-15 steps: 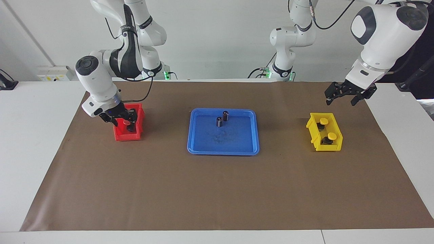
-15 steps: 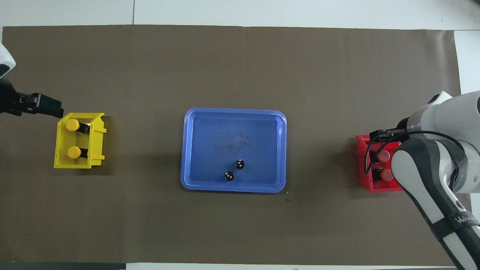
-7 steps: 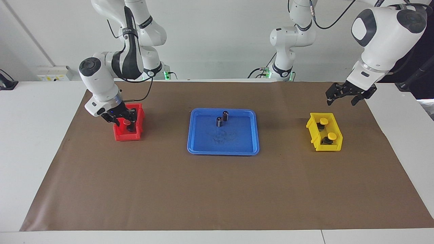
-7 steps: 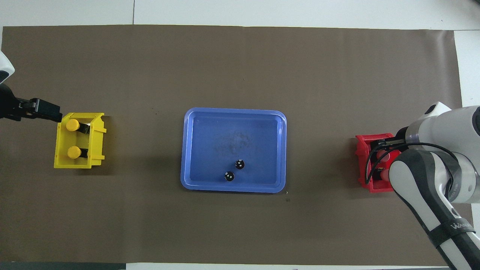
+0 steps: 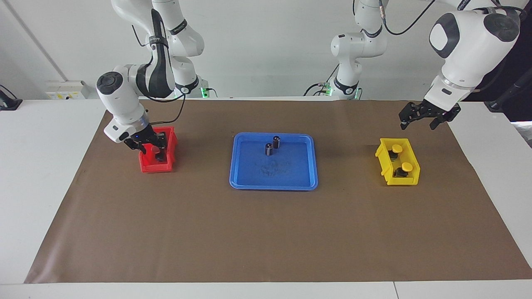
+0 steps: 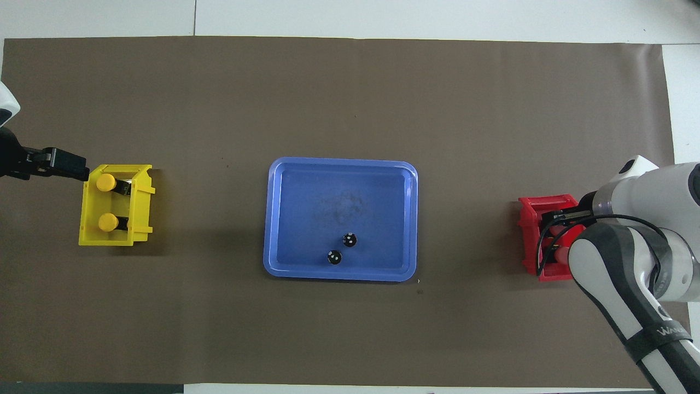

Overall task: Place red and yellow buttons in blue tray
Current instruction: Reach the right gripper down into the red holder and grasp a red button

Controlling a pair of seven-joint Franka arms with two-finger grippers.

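The wide shallow blue plastic tray (image 5: 273,182) sits mid-table on the brown paper sheet (image 5: 266,232); inside it, toward the robots, stand only two small dark cylinders w/ silvery tops (image 5: 272,145); no buttons in it yet, so by my reading the task is barely begun.

Two yellow-capped push buttons on black bases (image 5: 401,159) lie in the small deep yellow plastic bin (image 5: 388,172) at approx. 3 o'clock from the tray in the facing view; the left gripper (image 5: 423,117) hangs in the air over the table just at the bin's end away from the robots, fingers spread apart, holding nothing; this arm looks to be waiting.

The small deep red plastic bin (image 5: 156,167) sits at approx. 9 o'clock from the tray; the right gripper (image 5: 153,148) is down inside it; red-capped buttons (image 6: 559,254) are mostly hidden by the arm, only a bit of red cap shows in the overhead view; whether the fingers are closed on one, I cannot tell.

Risks, as I judge them: the bin is narrow and light, so a finger catching its wall could drag or tip it on lift; two buttons packed close, so the gripper may nudge the neighbour or pinch a round cap off-centre and drop it; on delivery, setting down near the cylinders could knock them over.
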